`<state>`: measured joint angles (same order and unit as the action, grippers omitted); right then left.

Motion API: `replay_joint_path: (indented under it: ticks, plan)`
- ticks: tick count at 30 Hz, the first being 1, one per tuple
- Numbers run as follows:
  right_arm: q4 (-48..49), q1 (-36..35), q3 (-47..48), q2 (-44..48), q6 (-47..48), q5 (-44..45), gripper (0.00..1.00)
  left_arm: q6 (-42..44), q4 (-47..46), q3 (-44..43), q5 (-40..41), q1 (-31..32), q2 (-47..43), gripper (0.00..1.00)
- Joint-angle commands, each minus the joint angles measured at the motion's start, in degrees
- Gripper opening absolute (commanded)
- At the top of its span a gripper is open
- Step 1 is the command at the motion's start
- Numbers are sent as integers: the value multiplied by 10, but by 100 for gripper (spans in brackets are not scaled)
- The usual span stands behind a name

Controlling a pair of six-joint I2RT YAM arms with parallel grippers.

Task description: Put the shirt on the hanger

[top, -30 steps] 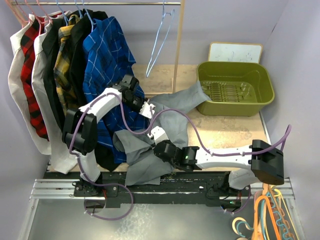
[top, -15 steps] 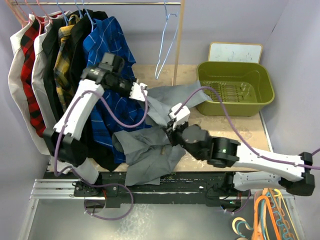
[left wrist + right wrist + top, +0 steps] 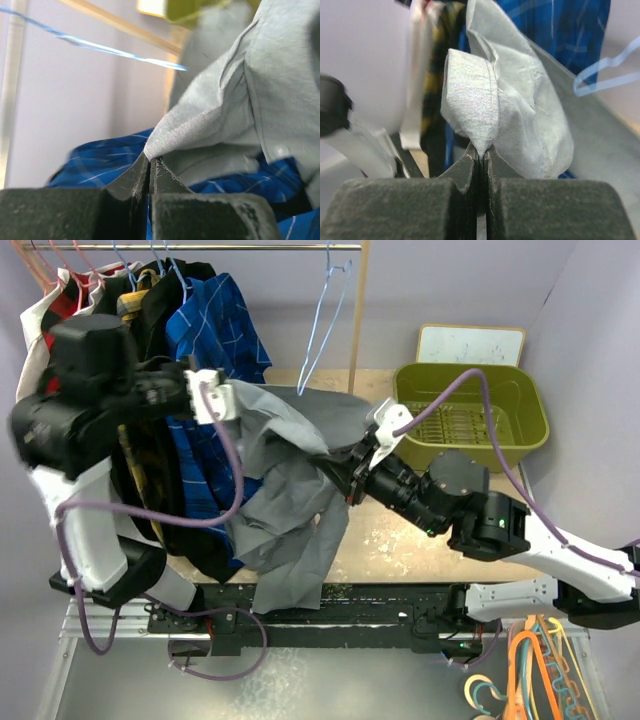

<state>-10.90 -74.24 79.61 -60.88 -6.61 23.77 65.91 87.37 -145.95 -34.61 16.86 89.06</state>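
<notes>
The light-grey shirt (image 3: pixel 290 490) hangs in the air between my two grippers, its lower part draping down toward the arm bases. My left gripper (image 3: pixel 232 400) is shut on one edge of it, seen in the left wrist view (image 3: pixel 150 156) pinching a fold of the shirt (image 3: pixel 225 115). My right gripper (image 3: pixel 335 462) is shut on another fold, seen in the right wrist view (image 3: pixel 481 150) with the shirt (image 3: pixel 485 100) bunched above the jaws. The light-blue wire hanger (image 3: pixel 322 320) hangs on the rail just behind the shirt, and shows in both wrist views (image 3: pixel 100 47) (image 3: pixel 605 75).
A rail (image 3: pixel 200 248) at the back left carries several hung shirts, including a blue checked one (image 3: pixel 215 320) and a yellow-black plaid one (image 3: pixel 130 305). A wooden post (image 3: pixel 358 310) stands beside the hanger. A green tub (image 3: pixel 470 415) sits back right. Orange hangers (image 3: pixel 535 670) lie front right.
Both arms have lifted the grey shirt off the table, the left gripper rising up and left, the right rising toward the hanger. The shirt now hangs spread between them.
</notes>
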Motion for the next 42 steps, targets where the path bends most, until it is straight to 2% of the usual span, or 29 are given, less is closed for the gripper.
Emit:
replay_joint_path:
  ticks: [1,3,5,9,10,12,15,18,20,23,27,31,35,36,37,39,42]
  plan:
    - [19,-2,126,-48,47,-81,0,-95,2,-164,31,-2,-16,0]
    - [20,-2,155,-73,53,-113,0,-109,-1,-213,47,-2,-18,0]
    - [36,-2,167,-89,57,-140,0,-113,4,-218,56,-2,-24,0]
    - [42,-2,164,-95,46,-174,0,-119,12,-162,59,-2,-45,0]
    - [46,-1,152,-91,45,-158,0,-119,11,-133,64,-2,-51,0]
    - [59,9,106,-76,29,-140,0,-128,-15,-38,64,-2,-67,0]
    - [99,59,-9,-39,-30,-152,0,-159,-93,161,26,-2,-97,0]
    - [152,84,-129,3,-88,-142,0,-239,-240,342,16,-2,-113,0]
    - [192,103,-202,29,-127,-143,0,-303,-337,438,27,-2,-110,0]
    - [251,154,-297,37,-181,-173,0,-341,-420,527,13,8,-80,0]
    - [327,196,-346,-11,-204,-203,0,-363,-477,557,35,27,-23,0]
    - [360,222,-349,-55,-201,-217,0,-373,-530,574,84,27,28,0]
    - [374,262,-359,-83,-206,-246,0,-382,-558,590,100,27,57,0]
    - [375,272,-362,-89,-207,-252,5,-384,-562,593,100,27,59,0]
    - [373,281,-363,-94,-207,-257,14,-386,-563,595,101,27,60,0]
    - [358,296,-360,-97,-203,-253,54,-387,-562,597,100,27,60,0]
    - [312,308,-349,-81,-184,-216,99,-386,-557,602,94,27,56,0]
